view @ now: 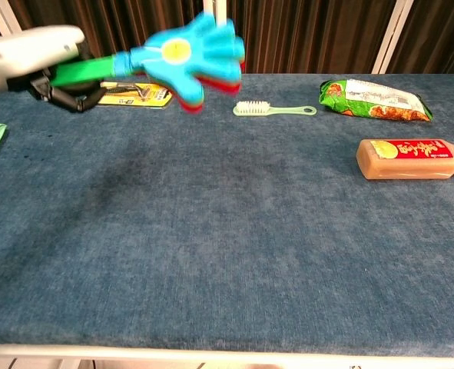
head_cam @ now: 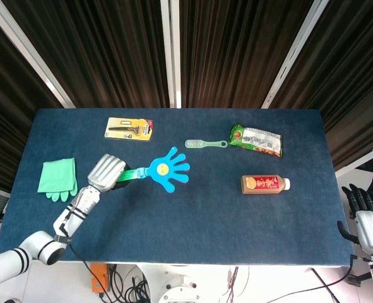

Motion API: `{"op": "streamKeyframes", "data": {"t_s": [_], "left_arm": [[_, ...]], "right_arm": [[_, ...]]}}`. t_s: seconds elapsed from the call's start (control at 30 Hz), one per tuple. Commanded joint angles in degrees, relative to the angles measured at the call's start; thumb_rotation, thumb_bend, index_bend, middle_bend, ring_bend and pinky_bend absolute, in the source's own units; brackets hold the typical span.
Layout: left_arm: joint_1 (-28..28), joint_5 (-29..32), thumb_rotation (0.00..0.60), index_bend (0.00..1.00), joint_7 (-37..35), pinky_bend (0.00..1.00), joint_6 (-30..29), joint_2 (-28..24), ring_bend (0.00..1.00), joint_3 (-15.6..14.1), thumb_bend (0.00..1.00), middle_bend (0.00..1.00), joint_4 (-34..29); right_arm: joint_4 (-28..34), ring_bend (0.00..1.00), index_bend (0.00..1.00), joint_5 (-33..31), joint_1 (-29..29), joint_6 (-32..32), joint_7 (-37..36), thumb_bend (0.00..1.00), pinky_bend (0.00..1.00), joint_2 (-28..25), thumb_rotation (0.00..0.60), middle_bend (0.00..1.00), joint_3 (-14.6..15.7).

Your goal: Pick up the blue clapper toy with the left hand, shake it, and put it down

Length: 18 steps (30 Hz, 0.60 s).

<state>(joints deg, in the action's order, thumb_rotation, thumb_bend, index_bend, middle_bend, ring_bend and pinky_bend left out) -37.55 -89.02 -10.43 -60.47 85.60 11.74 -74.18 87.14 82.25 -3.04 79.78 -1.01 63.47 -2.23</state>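
A: status on L hand?

B: silver left hand point(head_cam: 105, 172) has its fingers wrapped round the green handle of the blue hand-shaped plastic clapper toy point(head_cam: 167, 168). Toy's off the dark blue cloth table point(head_cam: 192, 221), handle roughly level, palm end pointing toward the robot's right. Chest cam shows red + other layers under the blue palm, edges blurred.

A: where over the table?

B: left-centre, near the yellow blister card w/ a black tool point(head_cam: 129, 128) and the pale green brush point(head_cam: 206, 144). In chest cam the toy overlaps the card; no contact.

A: R hand?

B: black-fingered right hand point(head_cam: 365, 211) is off the table's right edge, low in head cam, holding nothing. Fingers point up, apart.

A: other stuff?

B: green rubber gloves point(head_cam: 58, 178) at the left edge, green snack bag point(head_cam: 255, 139) far right, orange-brown drink bottle w/ red label point(head_cam: 265, 184) lying on its side nearer than the bag.
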Motion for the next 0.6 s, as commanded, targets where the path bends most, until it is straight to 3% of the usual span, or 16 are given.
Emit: {"op": "streamKeyframes", "data": {"t_s": [0.03,0.13,0.3,0.37,0.47,0.6], "left_arm": [[3.19,11.58,0.6,1.0,-13.71,1.0,-9.46,3.07,1.0,8.94,0.6,1.0,-3.42],[4.22,14.18,0.6,1.0,-30.42,1.0,-7.43,1.44,1.0,11.78,0.6,1.0,-6.23],[4.4,11.02,0.6,1.0,-31.94,1.0,-11.71,4.24,1.0,10.31,0.6,1.0,0.49],[4.05,9.72,0.6,1.0,-30.28,1.0,-12.19,4.94,1.0,9.07,0.6,1.0,2.82],[2.66,4.78,0.6,1.0,-21.29,1.0,-12.1,5.21,1.0,4.71,0.6,1.0,8.55],[-0.17,-1.42,0.6,1.0,-7.6,1.0,-3.86,1.93,1.0,-3.55,0.6,1.0,11.0]], "right_arm": [[0.0,0.0,0.0,-0.03,-0.01,-0.06,0.02,0.3,0.0,0.07,0.6,0.02,0.02],[-0.07,0.0,0.0,0.03,-0.1,-0.19,0.14,0.3,0.0,0.16,0.6,0.02,0.06],[-0.08,0.0,0.0,-0.07,-0.17,-0.3,0.32,0.3,0.0,0.25,0.6,0.02,0.02],[0.06,0.0,0.0,-0.05,-0.2,-0.36,0.5,0.3,0.0,0.27,0.6,0.02,0.06],[0.19,0.0,0.0,0.01,-0.15,-0.2,0.68,0.3,0.0,0.27,0.6,0.02,0.07],[0.25,0.0,0.0,-0.17,-0.19,-0.4,0.83,0.3,0.0,0.26,0.6,0.02,0.08]]}}
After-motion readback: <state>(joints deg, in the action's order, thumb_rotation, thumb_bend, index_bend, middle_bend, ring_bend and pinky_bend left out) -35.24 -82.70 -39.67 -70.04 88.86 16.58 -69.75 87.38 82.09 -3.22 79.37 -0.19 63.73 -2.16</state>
